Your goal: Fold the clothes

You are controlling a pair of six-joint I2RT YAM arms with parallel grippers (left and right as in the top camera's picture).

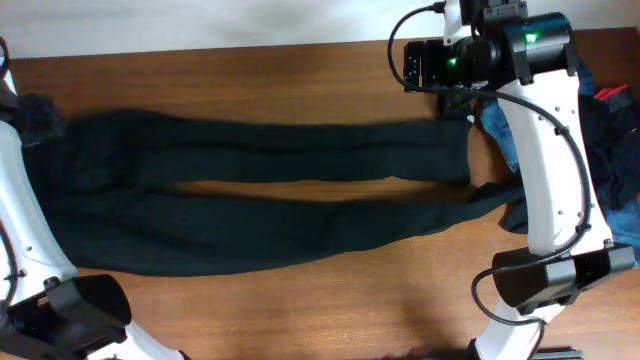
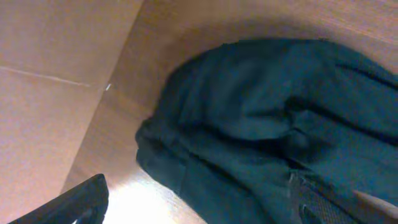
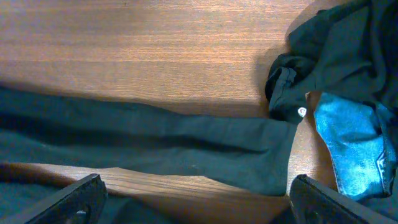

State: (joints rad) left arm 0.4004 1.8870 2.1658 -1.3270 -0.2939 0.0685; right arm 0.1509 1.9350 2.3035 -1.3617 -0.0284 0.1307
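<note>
stretched across the table (image 1: 300, 75), the trousers (image 1: 250, 190) run from the left edge, where the waist sits bunched, to the leg ends near the right edge. the two legs lie side by side, slightly parted along the middle. no fold shows in them.

left gripper (image 2: 199, 208): jaws wide apart above the waist end. nothing is clamped between the fingers.

right gripper (image 3: 199, 202): jaws wide apart above the cuff of the far leg. nothing is held.

a heap of other clothes lies at the right edge and touches the leg ends. it contains jeans (image 3: 354, 146), a red piece (image 1: 612, 95) and dark garments (image 3: 348, 43). all of it is crumpled; none appears folded.

progress, as a judgement: early. the trousers appear stretched out but not yet flat, and the first fold is not yet made. remaining steps: fold the trousers, set them aside, then spread and fold each piece from the heap in turn. no folded stack shows in any view.
</note>
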